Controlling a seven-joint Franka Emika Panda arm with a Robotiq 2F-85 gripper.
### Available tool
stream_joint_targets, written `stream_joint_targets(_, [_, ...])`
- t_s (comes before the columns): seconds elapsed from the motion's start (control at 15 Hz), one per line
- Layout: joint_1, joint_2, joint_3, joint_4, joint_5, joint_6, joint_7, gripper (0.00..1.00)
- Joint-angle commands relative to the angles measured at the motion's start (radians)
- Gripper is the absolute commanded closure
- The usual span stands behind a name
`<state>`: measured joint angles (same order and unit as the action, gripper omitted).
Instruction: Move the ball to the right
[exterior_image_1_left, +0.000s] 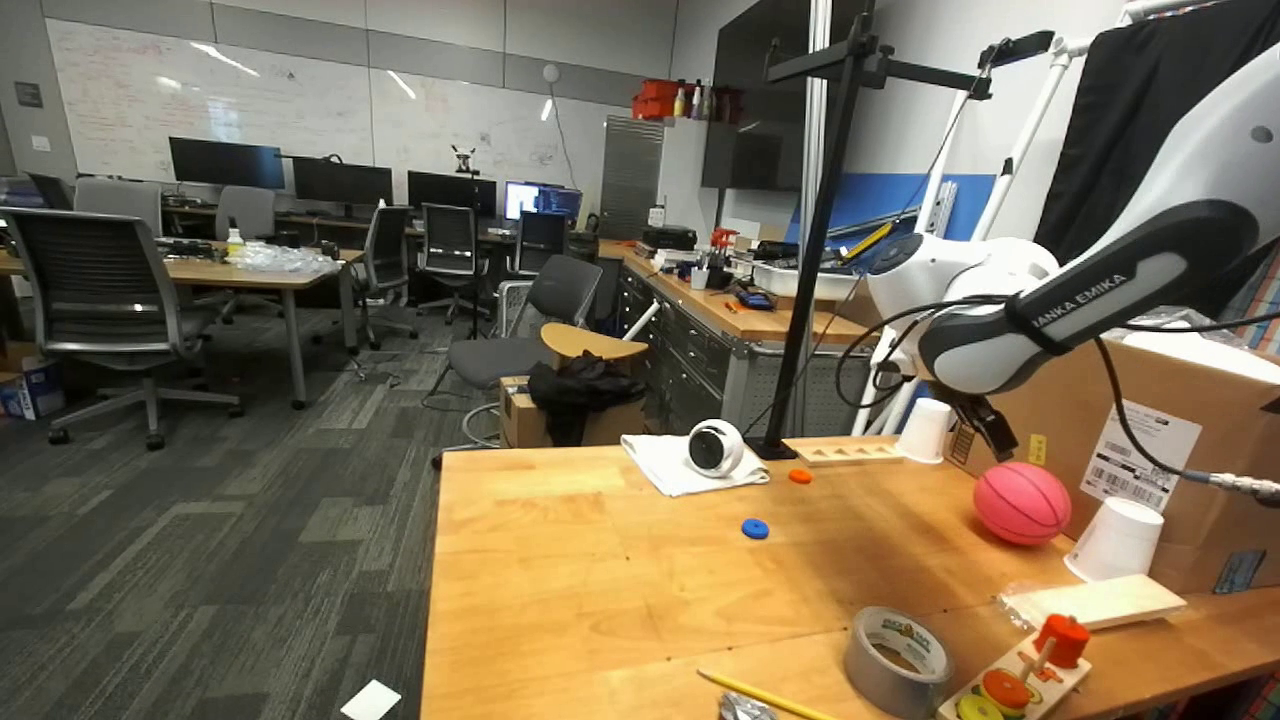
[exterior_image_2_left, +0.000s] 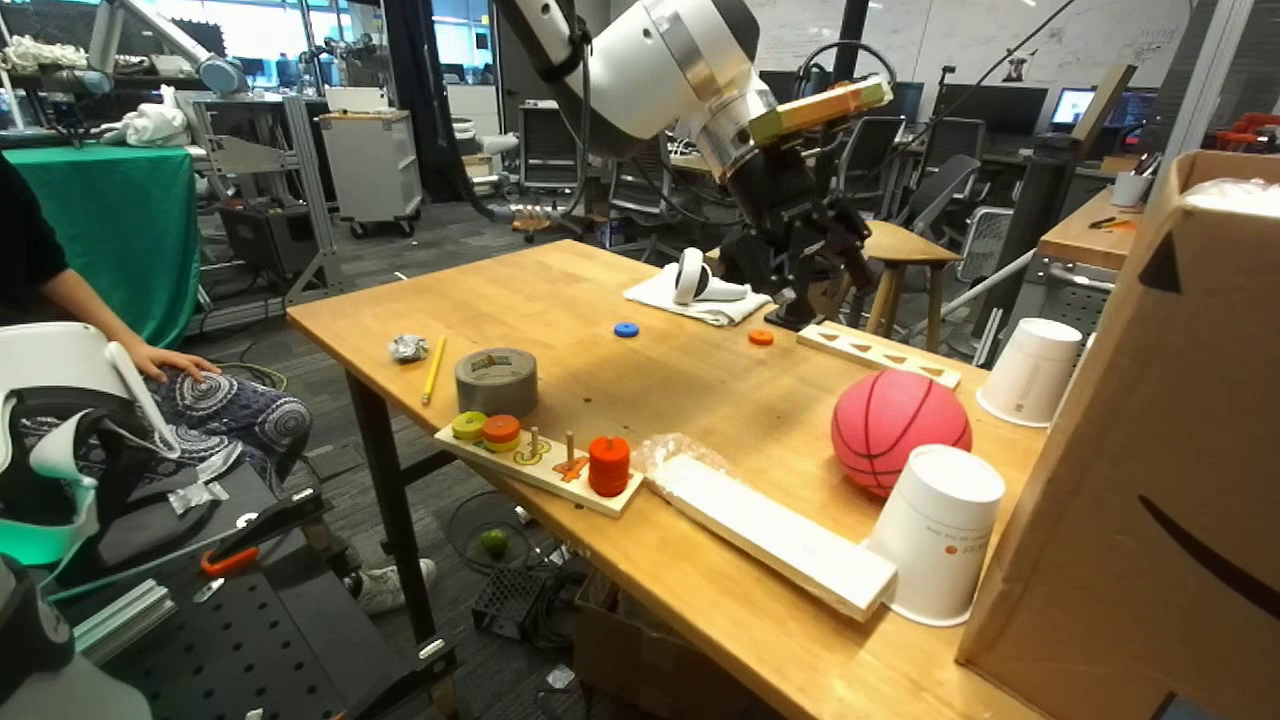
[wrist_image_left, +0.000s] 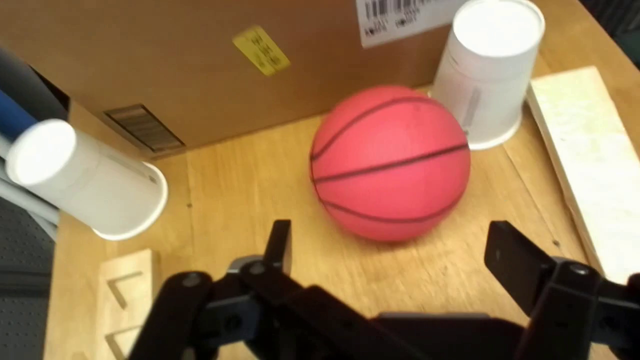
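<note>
The pinkish-red ball with dark seam lines (exterior_image_1_left: 1021, 503) rests on the wooden table by the cardboard box; it also shows in an exterior view (exterior_image_2_left: 897, 425). In the wrist view the ball (wrist_image_left: 390, 165) lies just beyond the fingertips, between two white cups. My gripper (wrist_image_left: 391, 231) is open and empty, its fingers spread wider than the ball appears. In the exterior views the gripper (exterior_image_1_left: 992, 432) hangs above the table near the ball, apart from it (exterior_image_2_left: 820, 285).
A white cup (wrist_image_left: 482, 85) stands close beside the ball; I cannot tell if they touch. Another cup (wrist_image_left: 90, 180) stands farther off. The cardboard box (wrist_image_left: 200, 90) is behind the ball. A wooden plank (exterior_image_2_left: 780, 530), peg toy (exterior_image_2_left: 545, 465), grey tape roll (exterior_image_2_left: 497, 382) and notched wooden strip (exterior_image_2_left: 875, 352) lie around.
</note>
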<state>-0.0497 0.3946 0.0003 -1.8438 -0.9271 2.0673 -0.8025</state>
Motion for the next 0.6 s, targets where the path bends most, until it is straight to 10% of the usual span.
stream_joint_targets(0.0, [-0.032, -0.066, 0.06, -0.062, 0.198, 0.031, -0.136, 0.0])
stream_joint_targets(0.53, [-0.046, -0.121, 0.084, -0.067, 0.656, -0.082, -0.592, 0.0])
